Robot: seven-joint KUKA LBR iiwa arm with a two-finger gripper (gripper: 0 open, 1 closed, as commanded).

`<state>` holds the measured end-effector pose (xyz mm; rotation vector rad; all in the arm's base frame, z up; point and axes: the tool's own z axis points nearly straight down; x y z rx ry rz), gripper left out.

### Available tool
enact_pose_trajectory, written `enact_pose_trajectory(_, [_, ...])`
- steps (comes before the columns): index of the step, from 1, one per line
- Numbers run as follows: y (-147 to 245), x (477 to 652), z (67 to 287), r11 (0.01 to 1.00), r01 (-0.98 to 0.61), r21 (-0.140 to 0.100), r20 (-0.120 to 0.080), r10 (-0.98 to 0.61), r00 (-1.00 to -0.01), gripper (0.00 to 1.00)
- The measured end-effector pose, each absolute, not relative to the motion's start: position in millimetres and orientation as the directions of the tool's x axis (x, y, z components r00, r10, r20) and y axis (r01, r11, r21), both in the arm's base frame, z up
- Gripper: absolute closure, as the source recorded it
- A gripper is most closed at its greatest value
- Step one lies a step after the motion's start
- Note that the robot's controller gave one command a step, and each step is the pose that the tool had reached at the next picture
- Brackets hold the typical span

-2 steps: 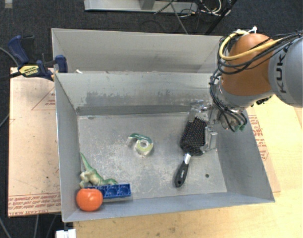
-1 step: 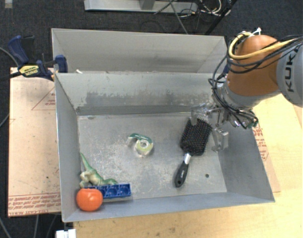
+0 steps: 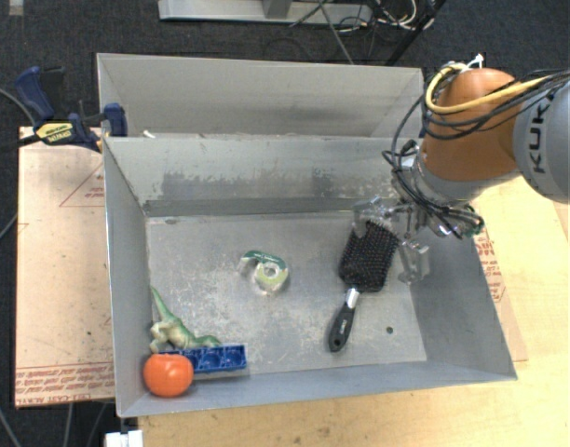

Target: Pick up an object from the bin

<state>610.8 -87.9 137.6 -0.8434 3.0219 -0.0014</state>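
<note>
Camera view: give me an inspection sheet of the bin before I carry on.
Surface: grey metal bin, floor scuffed.
Job's things: black hairbrush right of centre, bristle head beside the gripper, handle toward the near wall.
Clutter: tape roll mid-floor; orange ball, blue block and green toy lizard bunched in the near left corner.
Grippers: gripper low by the right wall, just right of the brush head; contact unclear.
Cables: wrist cables looped on the arm; loose cables beyond the bin.
Surroundings: dark carpet.

You see a grey metal bin point(image 3: 210, 240) whose floor carries a black hairbrush point(image 3: 367, 259) at right and a tape roll point(image 3: 266, 274) near the middle. In its near-left corner, an orange ball point(image 3: 168, 375), a blue block point(image 3: 220, 358) and a green toy point(image 3: 169, 330) lie close together.
</note>
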Motion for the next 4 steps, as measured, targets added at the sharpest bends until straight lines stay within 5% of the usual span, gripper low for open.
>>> enact_pose_trajectory(1, [-92, 625.3, 80, 0.617, -0.787, -0.006, -0.007, -0.787, -0.617, 0.00])
enact_pose_trajectory(2, [-92, 649.6, 74, 0.530, -0.848, -0.003, -0.005, -0.848, -0.530, 1.00])
enact_pose_trajectory(4, [-91, 648.7, 78, 0.530, -0.848, -0.001, -0.004, -0.848, -0.530, 1.00])
